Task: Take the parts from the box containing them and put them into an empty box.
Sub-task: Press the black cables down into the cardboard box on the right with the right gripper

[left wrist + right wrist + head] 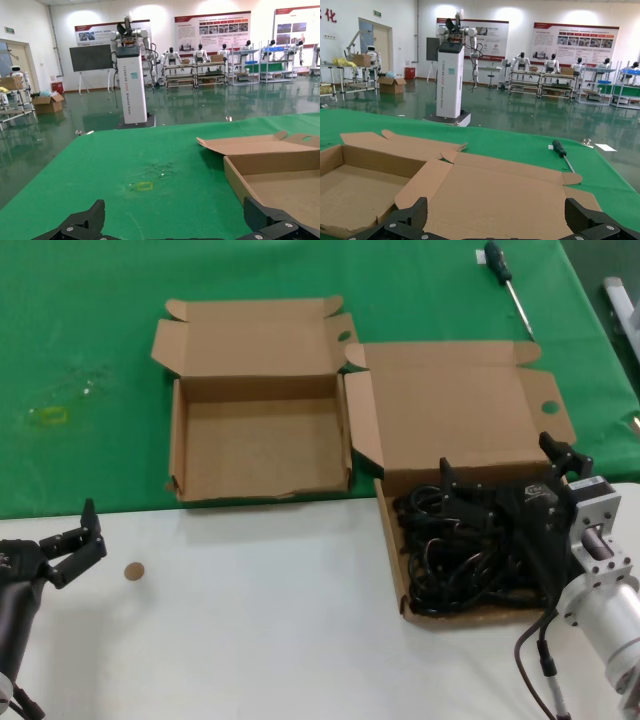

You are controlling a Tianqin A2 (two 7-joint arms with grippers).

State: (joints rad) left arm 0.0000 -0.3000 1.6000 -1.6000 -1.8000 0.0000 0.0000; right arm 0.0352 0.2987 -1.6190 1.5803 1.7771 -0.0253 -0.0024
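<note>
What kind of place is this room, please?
Probably a robotics lab or showroom hall: humanoid robots stand in a row by metal shelves, poster boards line the wall, and a green-covered work table holds cardboard boxes.

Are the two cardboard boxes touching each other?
Touching. The head view shows the larger box's side flap pressed against the smaller box's right wall, with no green cloth between them.

- The right gripper (505,472) covers the right part of the black cords (450,560); single cords in the tangle cannot be told apart.
- The larger box (392,540): its right wall is hidden behind the right arm.
- Left wrist view: the picture's right edge cuts off the smaller box (280,175); only the fingertips (92,216) of the left gripper (180,220) show.
- The screwdriver (508,285): its tip is too small to tell.
</note>
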